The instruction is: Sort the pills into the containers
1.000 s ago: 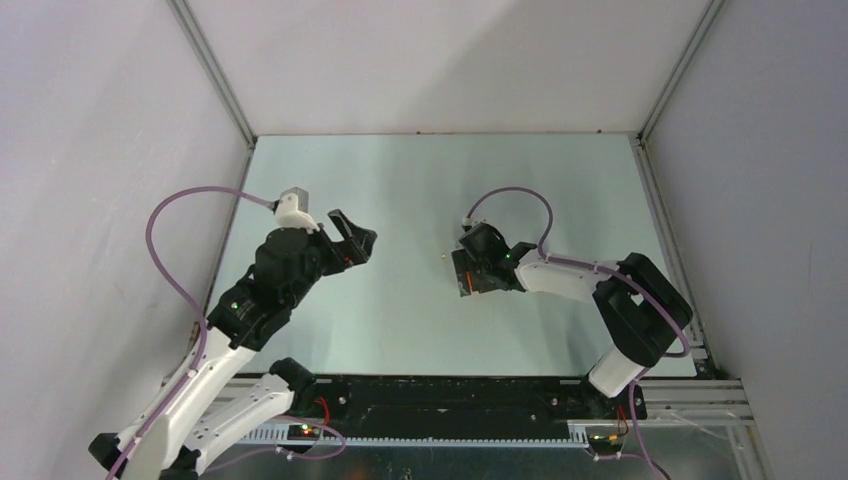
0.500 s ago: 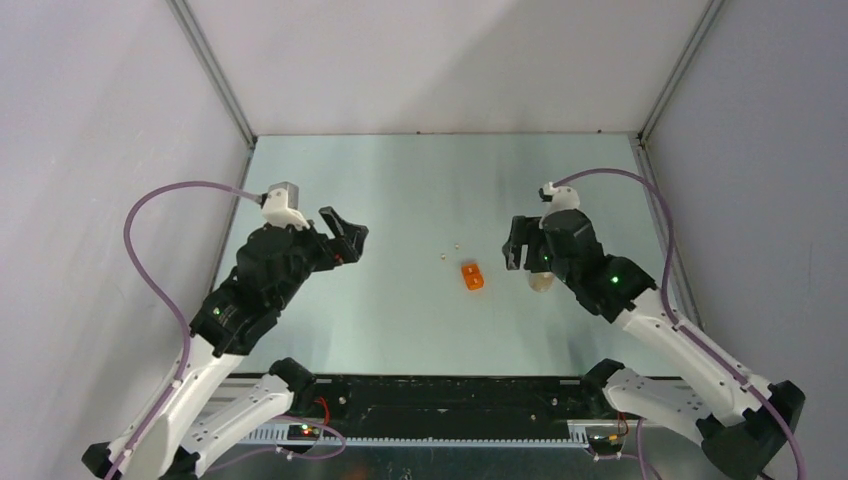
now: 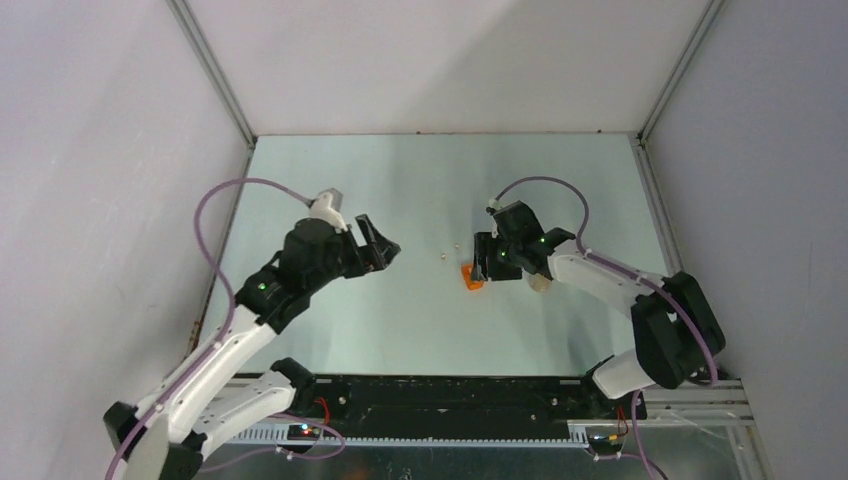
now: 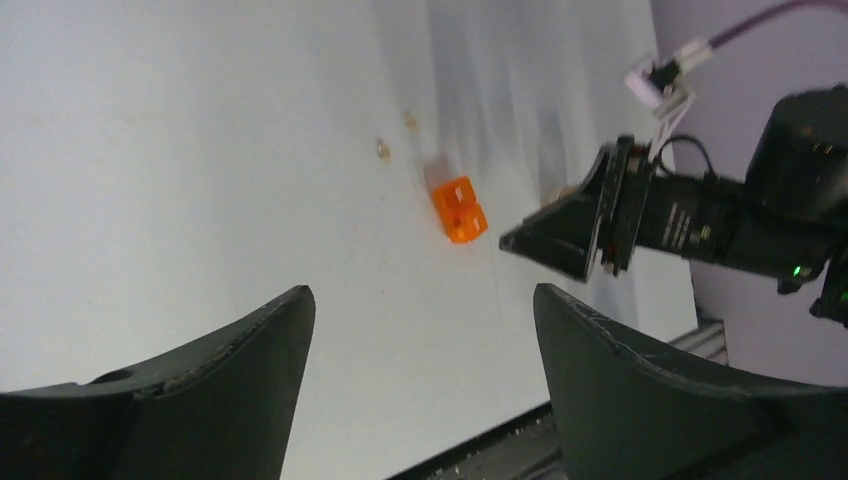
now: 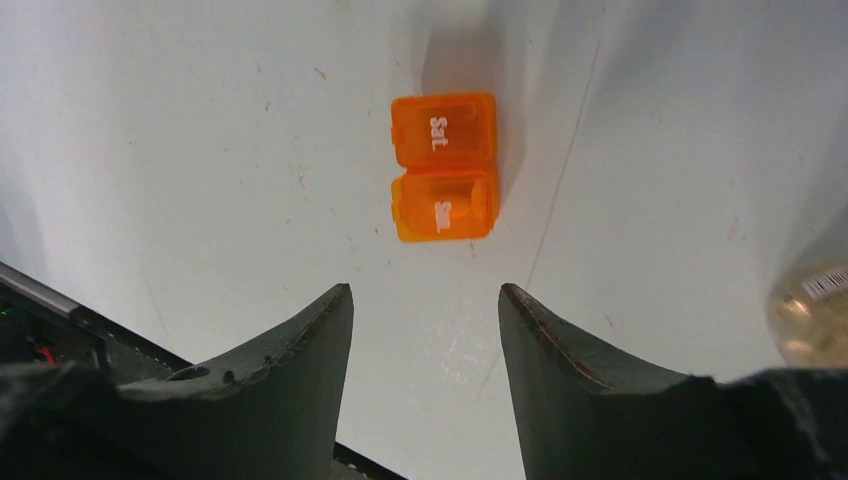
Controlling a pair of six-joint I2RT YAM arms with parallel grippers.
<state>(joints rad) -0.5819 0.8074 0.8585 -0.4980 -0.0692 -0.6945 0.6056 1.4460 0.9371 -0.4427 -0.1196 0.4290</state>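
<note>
The orange box [image 3: 470, 279] lies mid-table with both its lids shut, lettering on both halves. Two tiny pale pills [image 3: 443, 258] [image 4: 382, 149] lie just left of it. The tan see-through vial [image 3: 541, 283] [image 5: 812, 305] stands to the right of the box. My right gripper [image 3: 484, 258] [image 5: 425, 288] hovers over the box's right side, open, with only bare table between its fingers. My left gripper [image 3: 385, 248] [image 4: 422, 292] is open and empty, left of the pills and pointed toward the box [image 4: 459, 209].
Grey walls with metal corner rails enclose the pale table [image 3: 420, 180]. The black base rail [image 3: 450, 400] runs along the near edge. Purple cables loop above both wrists. In the left wrist view the right gripper [image 4: 570, 225] shows beside the box.
The right arm swung back left and down over the orange box, and its jaws narrowed somewhat. The left arm reached further right toward the pills, jaws slightly narrower.
</note>
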